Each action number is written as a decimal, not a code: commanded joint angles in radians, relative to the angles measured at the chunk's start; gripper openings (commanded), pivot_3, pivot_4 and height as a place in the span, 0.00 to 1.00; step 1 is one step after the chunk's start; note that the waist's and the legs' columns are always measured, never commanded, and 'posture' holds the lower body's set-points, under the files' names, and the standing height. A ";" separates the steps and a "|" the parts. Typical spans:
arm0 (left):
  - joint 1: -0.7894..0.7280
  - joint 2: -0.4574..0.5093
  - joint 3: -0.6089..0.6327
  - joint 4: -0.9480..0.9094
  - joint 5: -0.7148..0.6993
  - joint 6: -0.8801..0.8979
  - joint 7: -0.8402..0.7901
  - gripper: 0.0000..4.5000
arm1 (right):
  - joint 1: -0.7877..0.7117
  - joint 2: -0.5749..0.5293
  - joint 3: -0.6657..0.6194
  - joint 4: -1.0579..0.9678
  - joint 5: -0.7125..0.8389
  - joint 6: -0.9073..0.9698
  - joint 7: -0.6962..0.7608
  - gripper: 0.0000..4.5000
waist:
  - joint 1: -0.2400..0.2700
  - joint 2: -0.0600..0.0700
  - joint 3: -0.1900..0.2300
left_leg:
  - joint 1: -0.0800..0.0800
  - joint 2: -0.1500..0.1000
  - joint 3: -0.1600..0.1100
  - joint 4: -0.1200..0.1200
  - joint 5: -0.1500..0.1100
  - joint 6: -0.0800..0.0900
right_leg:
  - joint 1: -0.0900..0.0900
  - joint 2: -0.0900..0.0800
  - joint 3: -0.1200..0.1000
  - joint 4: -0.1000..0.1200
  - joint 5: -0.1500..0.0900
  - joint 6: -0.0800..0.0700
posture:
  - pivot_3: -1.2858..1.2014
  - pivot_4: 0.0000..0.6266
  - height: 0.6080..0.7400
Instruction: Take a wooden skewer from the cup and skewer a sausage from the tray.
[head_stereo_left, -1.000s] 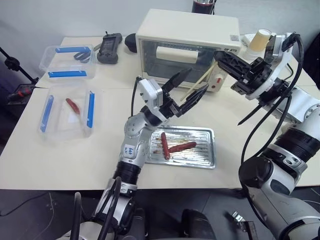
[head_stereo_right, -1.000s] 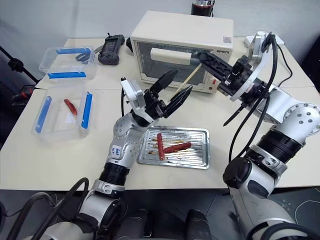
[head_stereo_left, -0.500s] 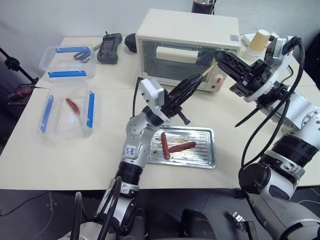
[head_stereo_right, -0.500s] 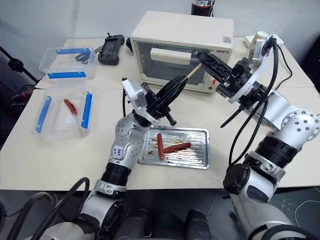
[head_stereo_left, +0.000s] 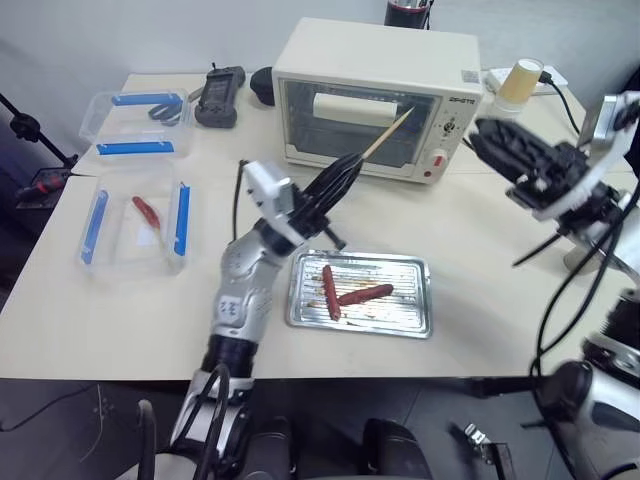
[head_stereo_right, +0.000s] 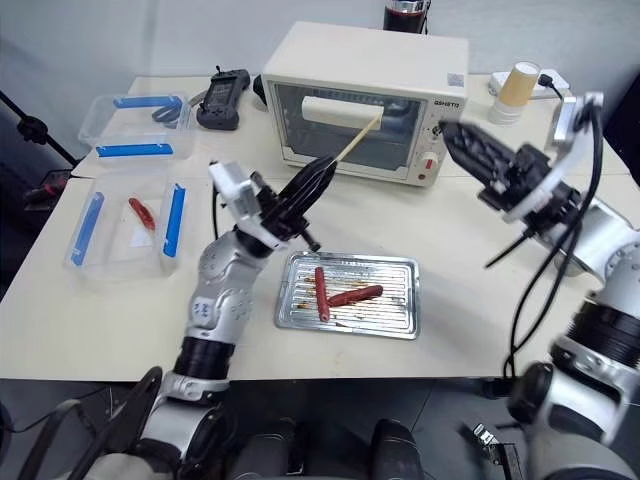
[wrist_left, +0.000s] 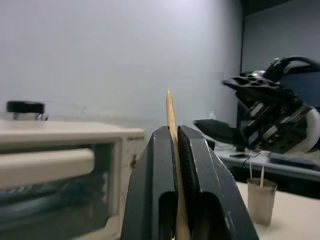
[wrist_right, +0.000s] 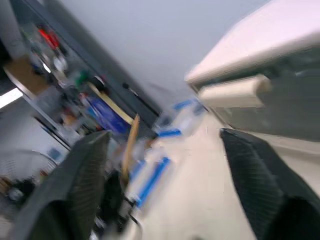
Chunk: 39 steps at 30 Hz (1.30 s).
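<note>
Nearest the camera, the tray is lying on the table at approx. 6 o'clock, carrying two reddish-brown pieces: the sausage (slightly curved, lying crosswise) and a straighter twin sausage, the two touching at one end. Just beyond the tray, toward 10 o'clock, the left gripper is pointing up and away, its black fingers pressing together on the wooden skewer; the stick's pointed end is projecting past the fingertips in front of the toaster oven. At 3 o'clock the right gripper is hanging above the table w/ its fingers standing wide apart, holding nothing, well apart from the skewer. At 9 o'clock a clear box w/ blue clips is holding a small red piece. Farthest, at 1 o'clock, a tan-and-white cup is standing beside the oven. In the left wrist view the cup is standing on the table w/ sticks rising from it.
</note>
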 joint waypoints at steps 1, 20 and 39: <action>0.099 0.128 0.051 -0.152 -0.074 0.094 -0.070 0.00 | 0.170 -0.196 0.178 -0.025 -0.300 -0.325 0.365 0.99 | -0.001 0.000 0.000 | 0.000 0.000 0.000 0.000 0.000 0.000 | 0.000 0.000 0.000 0.000 0.000 0.000 | 0.52 0.24 1.00; 0.669 0.526 0.408 -0.448 -0.340 0.399 -0.183 0.00 | 0.157 -0.225 0.548 -0.120 -0.651 -0.669 0.709 0.99 | -0.024 -0.002 0.001 | 0.015 0.003 -0.008 -0.001 -0.001 -0.002 | 0.011 0.000 0.003 -0.001 -0.001 -0.001 | 0.52 0.24 1.00; 0.689 0.436 0.380 -0.478 -0.294 0.365 -0.076 0.00 | -0.113 0.072 0.951 -0.056 -0.943 -0.555 0.509 0.99 | -0.026 -0.003 0.000 | 0.014 0.001 -0.010 -0.001 -0.003 -0.002 | 0.013 0.000 -0.001 -0.002 -0.001 -0.001 | 0.52 0.24 1.00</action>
